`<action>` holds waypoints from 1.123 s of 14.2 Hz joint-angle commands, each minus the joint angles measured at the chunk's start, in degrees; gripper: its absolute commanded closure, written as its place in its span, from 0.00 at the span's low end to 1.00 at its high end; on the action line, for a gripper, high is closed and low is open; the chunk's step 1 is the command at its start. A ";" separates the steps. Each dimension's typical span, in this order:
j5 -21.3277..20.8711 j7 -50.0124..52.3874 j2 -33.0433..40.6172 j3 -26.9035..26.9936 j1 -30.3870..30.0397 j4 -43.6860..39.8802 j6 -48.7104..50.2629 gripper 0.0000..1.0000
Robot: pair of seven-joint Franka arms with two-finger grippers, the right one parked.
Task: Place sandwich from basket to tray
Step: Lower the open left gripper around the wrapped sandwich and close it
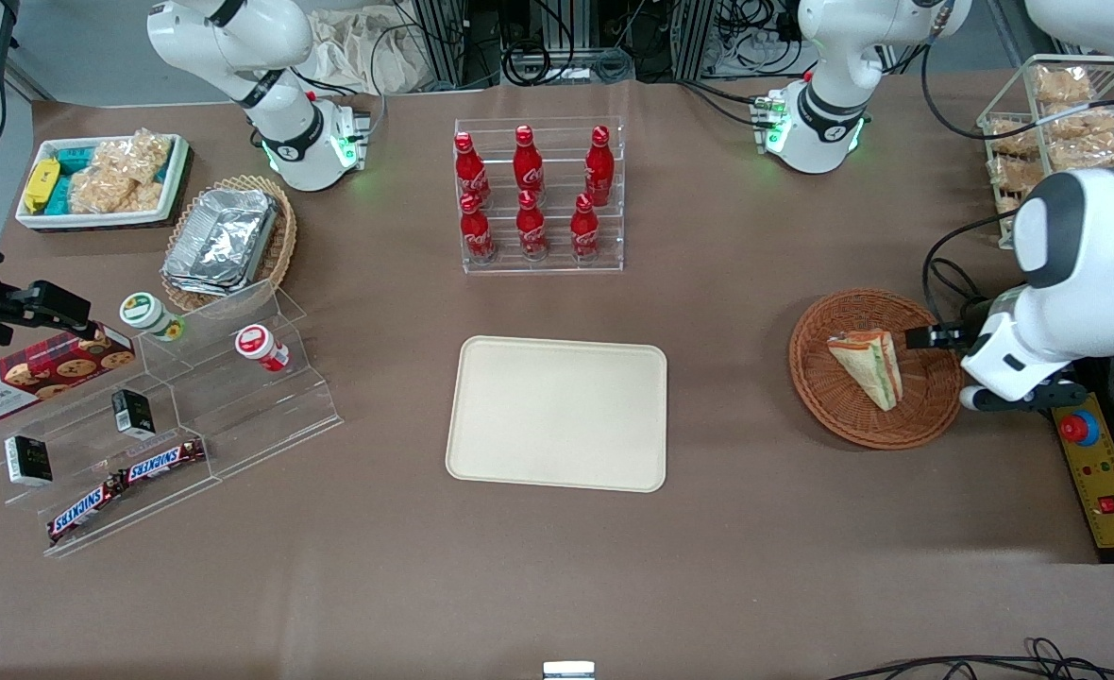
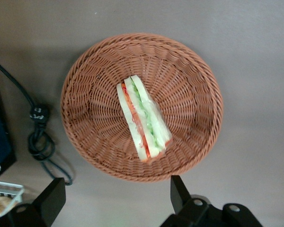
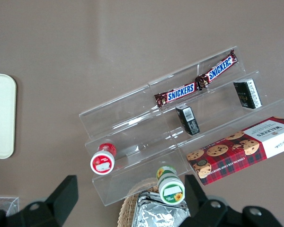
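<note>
Gripper [image 2: 116,196] (fingers spread) above sandwich [image 2: 143,118] in basket [image 2: 92,71]

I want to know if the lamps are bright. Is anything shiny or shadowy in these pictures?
Front view: the crinkled foil containers glint, and the cream-beige tray casts almost no shadow. Left wrist view: even light on the reddish-brown wicker basket and wrapped triangular sandwich, with the open gripper dark beside the rim.

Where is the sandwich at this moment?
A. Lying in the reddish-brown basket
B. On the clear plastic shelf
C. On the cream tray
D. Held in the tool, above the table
A: the sandwich lies in the basket, while the open tool hovers above the basket's edge, holding nothing.
</note>
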State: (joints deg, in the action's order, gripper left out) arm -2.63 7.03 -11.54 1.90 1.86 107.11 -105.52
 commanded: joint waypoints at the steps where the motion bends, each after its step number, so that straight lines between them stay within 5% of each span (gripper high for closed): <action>1: 0.25 7.45 1.61 -0.66 -0.19 7.22 -8.70 0.02; 16: 0.34 19.43 -4.11 -0.84 -0.71 19.89 -31.58 0.04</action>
State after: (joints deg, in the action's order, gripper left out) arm -2.48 25.71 -16.06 1.47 1.85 126.16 -135.91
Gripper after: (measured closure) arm 0.031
